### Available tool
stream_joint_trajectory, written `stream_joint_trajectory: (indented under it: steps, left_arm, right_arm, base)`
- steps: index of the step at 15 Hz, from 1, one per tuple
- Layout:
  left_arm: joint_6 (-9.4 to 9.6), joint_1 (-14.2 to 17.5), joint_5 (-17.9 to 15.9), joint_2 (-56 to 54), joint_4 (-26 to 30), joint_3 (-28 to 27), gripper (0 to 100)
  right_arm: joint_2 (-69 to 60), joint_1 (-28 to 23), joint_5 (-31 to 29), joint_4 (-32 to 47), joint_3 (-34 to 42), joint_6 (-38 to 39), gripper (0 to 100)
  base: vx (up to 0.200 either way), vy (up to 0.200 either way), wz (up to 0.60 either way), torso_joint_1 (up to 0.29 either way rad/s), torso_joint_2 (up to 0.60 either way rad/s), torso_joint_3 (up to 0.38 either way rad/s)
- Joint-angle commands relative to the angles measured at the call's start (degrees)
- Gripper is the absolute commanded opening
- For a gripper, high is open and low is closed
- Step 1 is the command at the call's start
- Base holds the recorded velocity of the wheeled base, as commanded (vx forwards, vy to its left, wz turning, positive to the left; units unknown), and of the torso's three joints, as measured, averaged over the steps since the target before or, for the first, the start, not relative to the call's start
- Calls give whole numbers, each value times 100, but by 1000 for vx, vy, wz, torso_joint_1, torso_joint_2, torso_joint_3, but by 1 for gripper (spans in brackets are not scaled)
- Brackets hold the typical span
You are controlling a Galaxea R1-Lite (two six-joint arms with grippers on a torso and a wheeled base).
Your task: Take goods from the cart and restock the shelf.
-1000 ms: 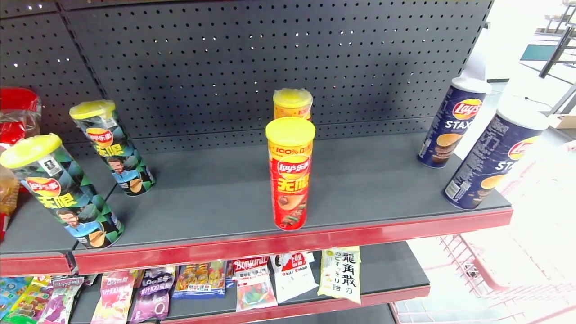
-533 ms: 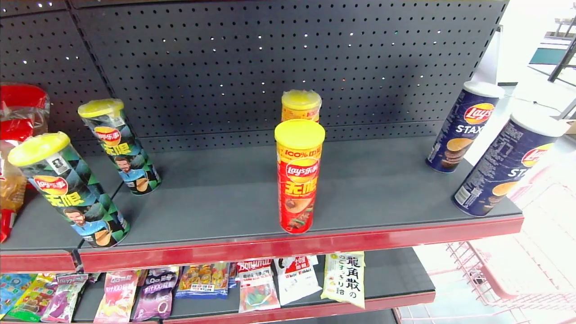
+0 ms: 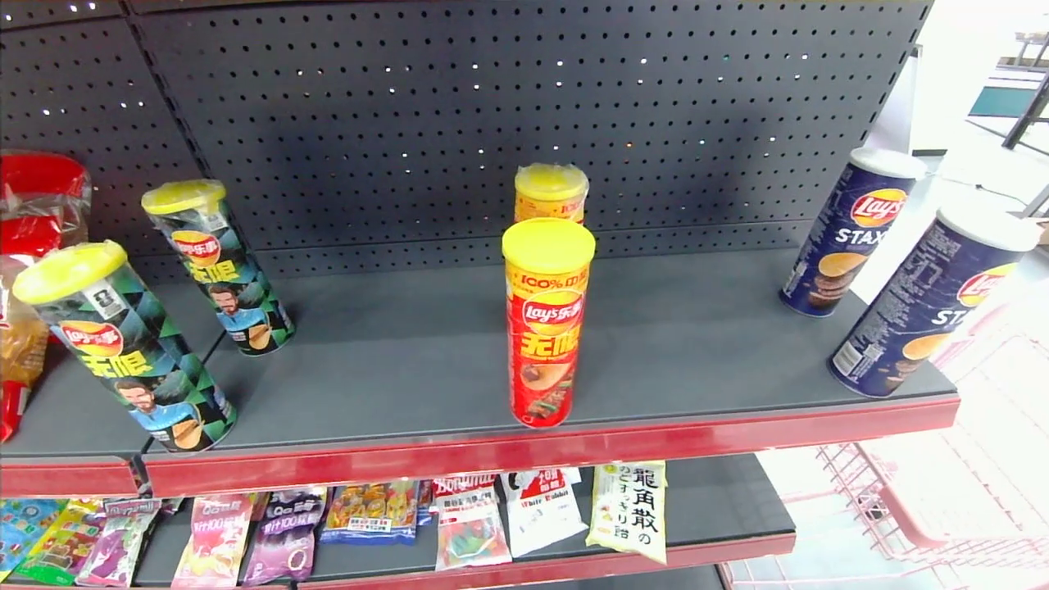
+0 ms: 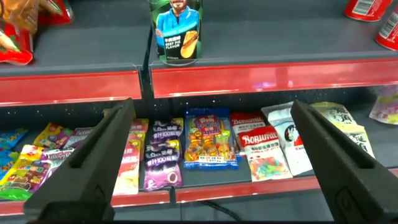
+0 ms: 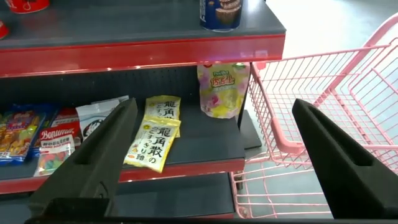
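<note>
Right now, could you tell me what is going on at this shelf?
Nothing is being handled. The left tool and right tool are both open and empty, facing the lower shelf of snack packets. Six chip cans stand on the upper shelf, and the pink cart is at the right.

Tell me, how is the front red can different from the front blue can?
The red can has a yellow lid; the blue can has a white one. The red can stands at the middle of the shelf front; the blue can stands at its right end. Both are tall upright tubes near the front edge of the same shelf.
</note>
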Motion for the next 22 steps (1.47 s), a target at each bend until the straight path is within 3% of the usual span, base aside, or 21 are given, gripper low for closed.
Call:
stream_joint_trajectory:
  steps: [1,11,16,22]
  left_arm:
    - [-2,2,5,7,-2,1,100]
    - [7,2,5,7,-2,1,100]
    - [-2,-7,5,7,-2,1,100]
    - [-2,2,5,7,-2,1,100]
  right_arm:
    - [9,0,1,1,0,-1,100]
    - [0,0,1,1,0,8,100]
    - [0,0,1,1,0,8,100]
    - [0,0,1,1,0,-1,100]
  base:
    - [0,0,0,0,0,0]
    - [0,0,0,0,0,0]
    - [-200,0,0,2,3,-1]
    - [0,0,0,0,0,0]
